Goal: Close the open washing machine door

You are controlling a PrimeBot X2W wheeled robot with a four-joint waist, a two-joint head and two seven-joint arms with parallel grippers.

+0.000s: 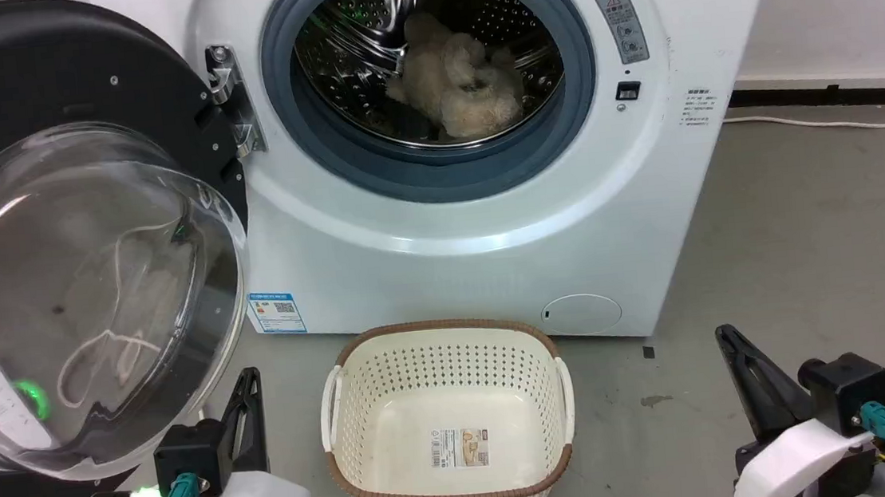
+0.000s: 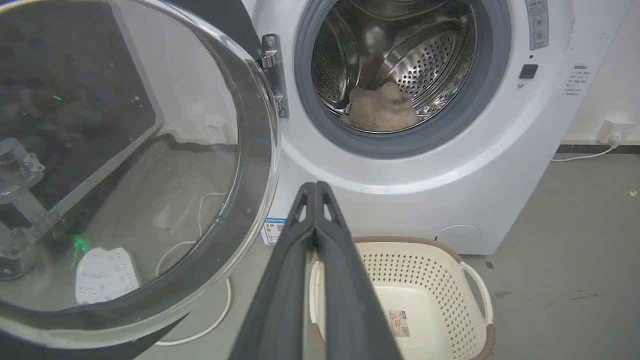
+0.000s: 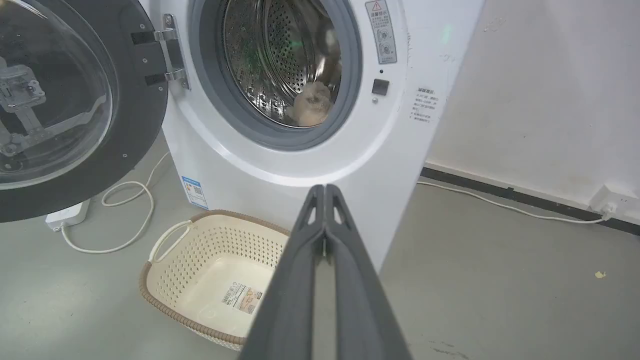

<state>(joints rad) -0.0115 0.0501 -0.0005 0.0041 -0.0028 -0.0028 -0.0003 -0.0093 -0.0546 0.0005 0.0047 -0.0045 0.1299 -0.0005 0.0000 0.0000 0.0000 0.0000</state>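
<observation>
The washing machine door (image 1: 86, 296) stands wide open on the robot's left, hung on the hinge (image 1: 229, 99) at the left edge of the drum mouth (image 1: 436, 177), with its glass bowl bulging toward the robot and its free rim passing the head view's left edge. The left gripper (image 1: 248, 375) (fingers pressed together, holding nothing) sits just below and right of the bowl, while the right gripper (image 1: 726, 330), likewise closed and empty, is well apart beyond the basket (image 1: 440, 330). I judge the left arm should reach leftward to the free rim and sweep it right about the upright hinge.
</observation>
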